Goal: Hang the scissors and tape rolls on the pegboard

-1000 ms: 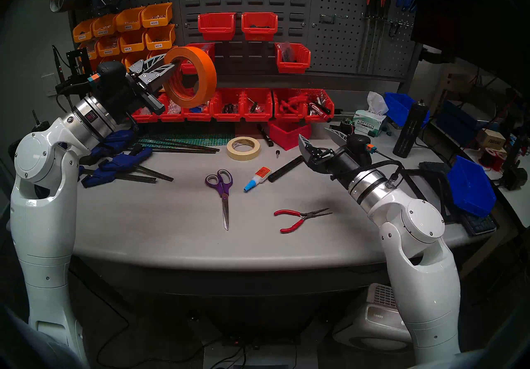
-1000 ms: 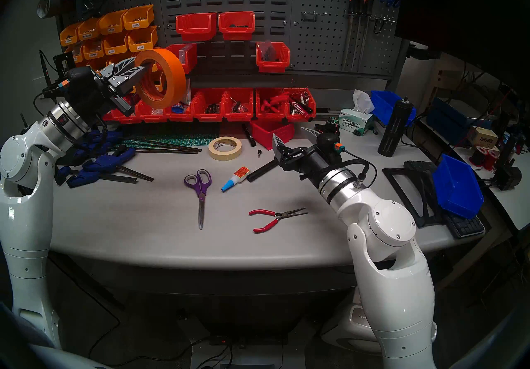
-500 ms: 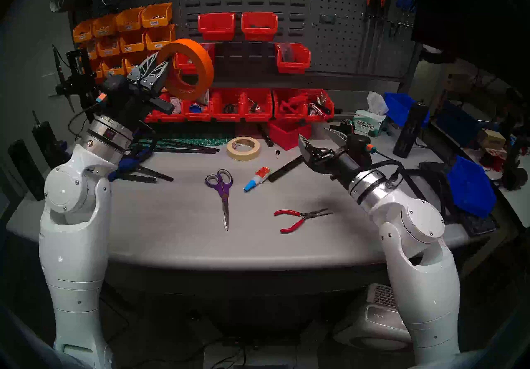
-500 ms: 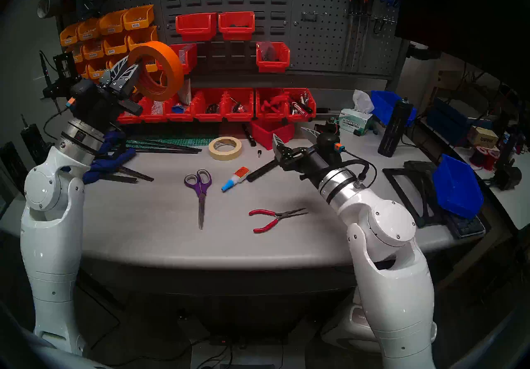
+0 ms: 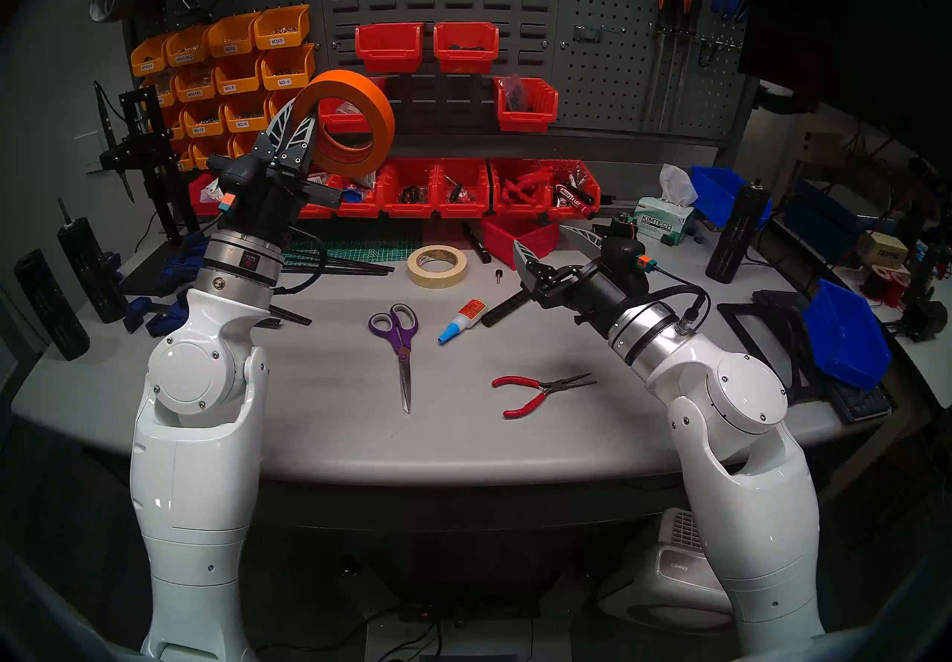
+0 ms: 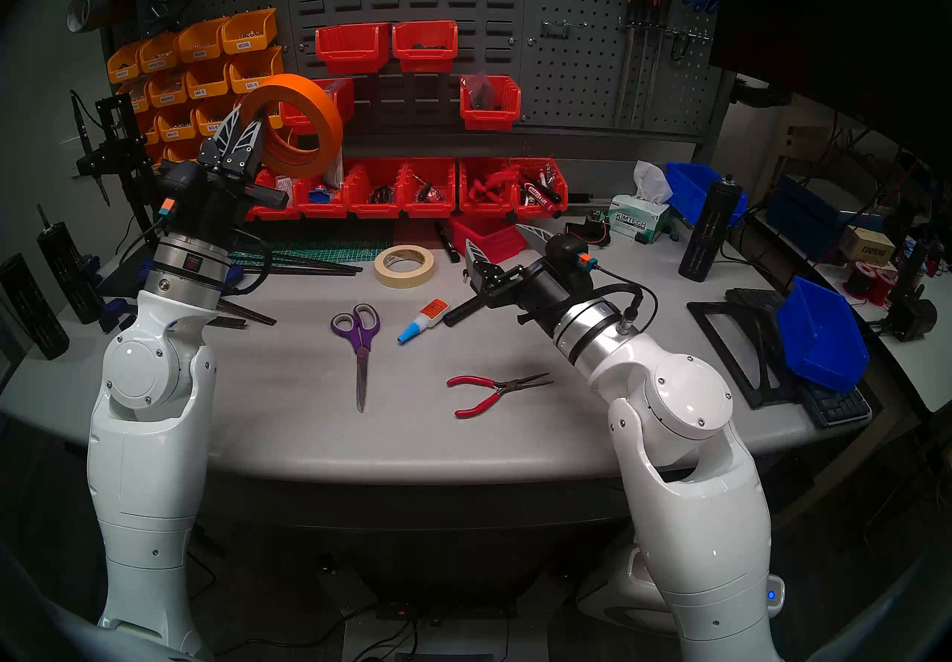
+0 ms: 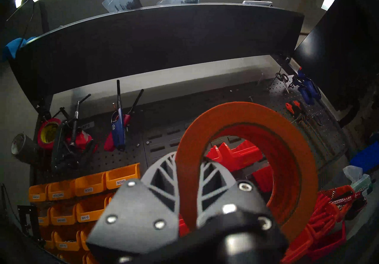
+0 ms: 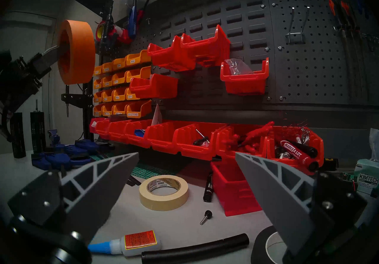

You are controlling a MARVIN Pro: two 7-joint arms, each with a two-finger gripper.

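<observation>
Left gripper (image 5: pixel 301 117) clamps the orange roll (image 5: pixel 355 123) by its wall, aloft before the bins; right gripper (image 5: pixel 554 246) gapes empty. We should aim the roll's hole squarely over a pegboard (image 5: pixel 608 63) hook (image 5: pixel 592 31).

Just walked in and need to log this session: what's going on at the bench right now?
The left end effector is shut on the rim of the orange tape roll, holding it up in the air in front of the wall bins, not yet on the pegboard. The right end effector is open and empty, low over the table near the cream tape roll. That roll and the scissors lie on the table, so nothing is hung yet.
</observation>
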